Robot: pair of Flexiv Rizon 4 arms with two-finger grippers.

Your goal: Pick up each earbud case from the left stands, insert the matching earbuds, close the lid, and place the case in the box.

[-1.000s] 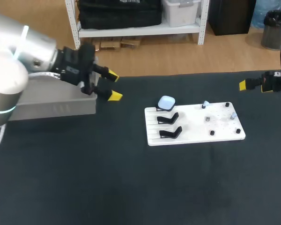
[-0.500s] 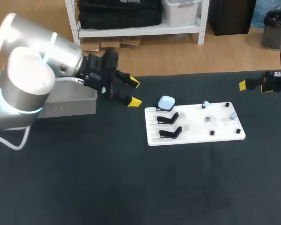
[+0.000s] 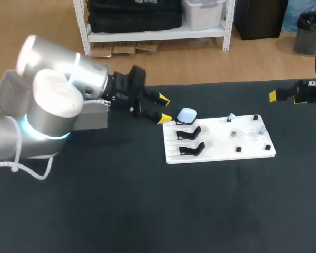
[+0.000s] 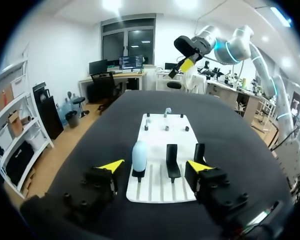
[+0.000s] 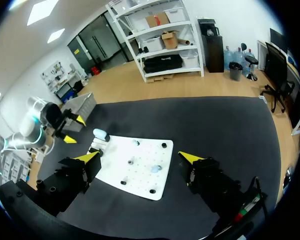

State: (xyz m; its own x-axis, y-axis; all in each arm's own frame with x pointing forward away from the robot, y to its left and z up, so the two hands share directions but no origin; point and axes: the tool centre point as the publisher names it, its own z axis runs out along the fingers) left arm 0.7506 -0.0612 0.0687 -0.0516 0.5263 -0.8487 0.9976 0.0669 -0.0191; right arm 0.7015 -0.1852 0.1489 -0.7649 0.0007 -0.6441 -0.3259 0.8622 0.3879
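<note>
Judged the pale case (image 3: 187, 115) light, hard and slick, best pinched across its broad sides by the left gripper (image 3: 165, 109), open and empty.

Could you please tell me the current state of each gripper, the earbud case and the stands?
left gripper: open, empty, just short of the earbud case.
right gripper: open, empty, off to the right of the board.
earbud case: lid appears shut, seated on the rear stand.
middle stand: empty.
front stand: empty.
</note>
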